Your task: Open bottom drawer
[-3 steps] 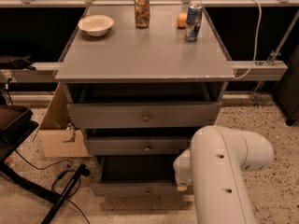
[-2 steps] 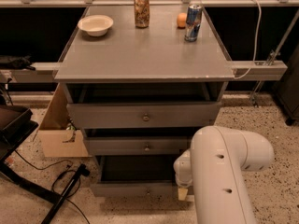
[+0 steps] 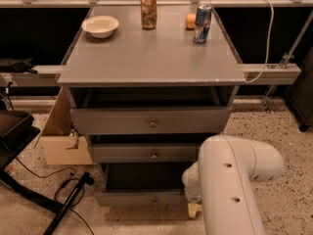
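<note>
Camera view looks down on a grey cabinet (image 3: 151, 58) with three drawer fronts, standing on a speckled floor (image 3: 274, 131). The robot's white arm (image 3: 230, 180) fills the lower right and bends in toward the foot of the cabinet. The widest drawer (image 3: 122, 121) sits just under the top, with the mid-sized drawer (image 3: 127, 153) below it. The bottom drawer (image 3: 132, 198) is lowest, close to the floor. It is pulled out toward the camera, so its dark inside shows behind the narrow front panel, and its small round knob (image 3: 155, 199) sits at the centre. A cardboard box (image 3: 61, 148) leans against the cabinet's left side.

On top, a pale bowl (image 3: 100, 26) sits at the back left. A brown can (image 3: 148, 11) stands upright at the back centre, and a blue can (image 3: 202, 23) stands upright to the right. An orange (image 3: 189, 21) lies just beside the blue can on its left.

The gripper (image 3: 193, 209) shows only as a beige tip below the arm's wrist, at the right end of the bottom drawer's front. Whether it is clenched or released cannot be told.
</note>
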Robot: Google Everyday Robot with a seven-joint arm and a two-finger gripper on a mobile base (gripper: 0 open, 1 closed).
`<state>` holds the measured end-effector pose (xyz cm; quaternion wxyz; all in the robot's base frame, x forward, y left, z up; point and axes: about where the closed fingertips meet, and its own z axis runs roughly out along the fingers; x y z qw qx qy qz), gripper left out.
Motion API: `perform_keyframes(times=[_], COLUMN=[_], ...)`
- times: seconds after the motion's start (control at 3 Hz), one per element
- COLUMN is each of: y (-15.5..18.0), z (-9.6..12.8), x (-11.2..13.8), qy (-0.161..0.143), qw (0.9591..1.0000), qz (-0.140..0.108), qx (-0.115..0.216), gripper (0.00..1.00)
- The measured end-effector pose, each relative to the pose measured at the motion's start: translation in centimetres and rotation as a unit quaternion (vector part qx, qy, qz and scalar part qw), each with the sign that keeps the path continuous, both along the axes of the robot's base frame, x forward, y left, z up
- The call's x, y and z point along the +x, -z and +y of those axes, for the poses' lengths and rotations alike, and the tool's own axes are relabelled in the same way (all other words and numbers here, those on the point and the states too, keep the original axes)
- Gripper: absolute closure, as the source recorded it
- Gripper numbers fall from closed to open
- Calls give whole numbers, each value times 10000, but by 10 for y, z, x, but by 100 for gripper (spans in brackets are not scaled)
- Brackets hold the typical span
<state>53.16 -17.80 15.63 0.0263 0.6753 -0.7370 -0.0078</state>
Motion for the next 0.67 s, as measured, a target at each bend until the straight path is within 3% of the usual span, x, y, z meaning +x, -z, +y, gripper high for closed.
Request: perform_keyframes(times=[0.33,0.67], y=[7,3], z=[-12,-14], x=[-21,-20], qy=[12,-5], qw=[9994,9992], qz=[282,325], qx=[-175,-249], gripper=[45,68])
